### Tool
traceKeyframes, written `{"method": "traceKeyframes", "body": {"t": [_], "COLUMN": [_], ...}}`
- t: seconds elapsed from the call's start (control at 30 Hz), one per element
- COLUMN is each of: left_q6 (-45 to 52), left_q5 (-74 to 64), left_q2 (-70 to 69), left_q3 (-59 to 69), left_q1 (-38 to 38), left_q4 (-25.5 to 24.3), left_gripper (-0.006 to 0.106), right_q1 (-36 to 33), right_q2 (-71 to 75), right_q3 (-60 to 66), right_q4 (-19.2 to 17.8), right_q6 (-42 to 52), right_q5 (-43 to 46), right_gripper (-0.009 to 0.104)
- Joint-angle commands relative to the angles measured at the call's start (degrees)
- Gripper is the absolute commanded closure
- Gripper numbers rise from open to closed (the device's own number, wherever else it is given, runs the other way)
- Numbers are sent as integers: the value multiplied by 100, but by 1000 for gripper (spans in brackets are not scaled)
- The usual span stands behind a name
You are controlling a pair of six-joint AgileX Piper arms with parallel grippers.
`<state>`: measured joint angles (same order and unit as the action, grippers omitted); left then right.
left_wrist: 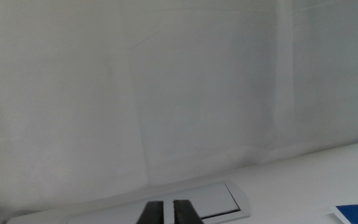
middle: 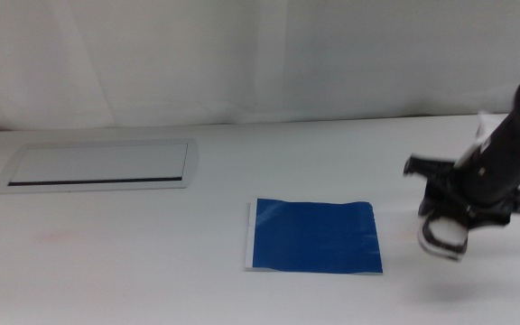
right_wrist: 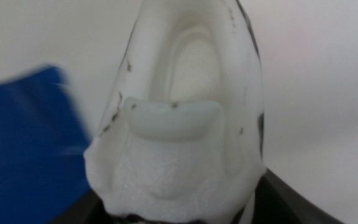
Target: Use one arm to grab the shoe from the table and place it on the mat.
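Middle view showed the right arm (middle: pixel 504 149) reaching in from three o'clock, its gripper (middle: pixel 463 212) closed on the shoe (middle: pixel 444 236) and holding it off the table (middle: pixel 152 262). The shoe hung below the jaws, white toe lowest, just beside the mat's (middle: pixel 314 236) three o'clock edge but not yet over it. The mat lay toward nine o'clock from the gripper, its long axis running nine to three, white strip on the far short edge. Judged: a short carry toward nine o'clock, then a descent, should land it. Right wrist view was filled by the shoe's white upper side and opening, matte with dark specks, blue sheet blurred beside it. Mat looked thin and glossy; tabletop plain, smooth white. Left gripper (left_wrist: pixel 168 211) waited at the near edge, jaws almost touching, holding nothing, well apart from the shoe.
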<state>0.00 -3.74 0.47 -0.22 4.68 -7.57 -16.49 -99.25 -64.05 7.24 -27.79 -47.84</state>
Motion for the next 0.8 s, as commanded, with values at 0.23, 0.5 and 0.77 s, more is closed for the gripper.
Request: {"method": "traceKeyframes", "body": {"t": [0.23,0.5,0.77], "left_q6": [-41,-41,-41], "left_q5": [52,52,52], "left_q2": [-231,-231,-231], "left_q3": [232,232,232], "left_q1": [-19,-19,-19], "left_q4": [54,54,54], "left_gripper": [103,103,103], "right_q1": [-6,-6,-6], "right_q2": [1199,1325,1325], "right_q3": [-92,-100,-100], "right_q4": [-96,-228,-240], "right_q6": [-438,-679,-1452], "right_q5": [-144,-201,-187], "right_gripper": [97,97,97]}}
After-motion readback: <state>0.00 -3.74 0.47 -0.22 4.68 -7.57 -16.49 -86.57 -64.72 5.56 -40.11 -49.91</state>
